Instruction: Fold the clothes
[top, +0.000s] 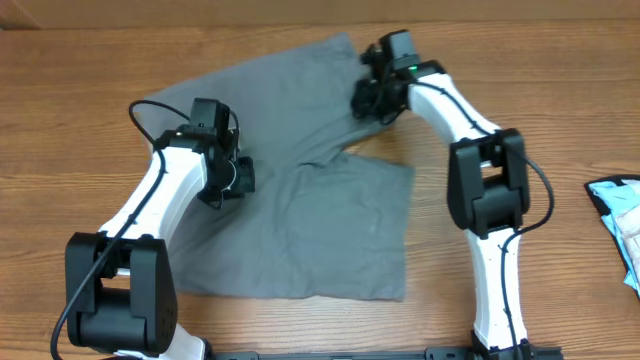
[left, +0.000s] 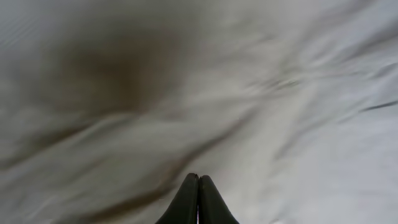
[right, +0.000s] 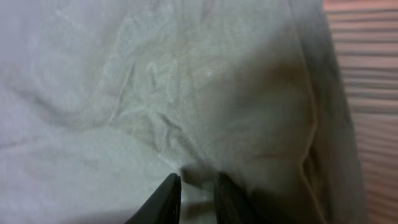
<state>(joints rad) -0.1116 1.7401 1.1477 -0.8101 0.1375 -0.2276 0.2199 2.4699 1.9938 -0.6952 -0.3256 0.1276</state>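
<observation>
shorts (top: 330, 220) are laid flat on the bench (top: 80, 60), grey, spread under and between both hands. two legs are seen, one angled to the far side and one to the near side, with a notch between them.

left hand (top: 225, 182) is held just above the left part of the shorts. in the left wrist view the left hand (left: 199, 198) is seen closed, tips pressed together, with blurred grey fabric filling everything ahead of it. whether any cloth is pinched cannot be told.

right hand (top: 368, 100) is placed on the far leg, just beside its edge near the notch. in the right wrist view the right hand (right: 198, 180) is seen part open around a small puckered fold of the shorts, with creases running ahead of it. a seam and bare bench wood are seen to its right.

a pale blue cloth (top: 618, 215) is seen at the bench edge, well apart from the right hand, on its outer side.
</observation>
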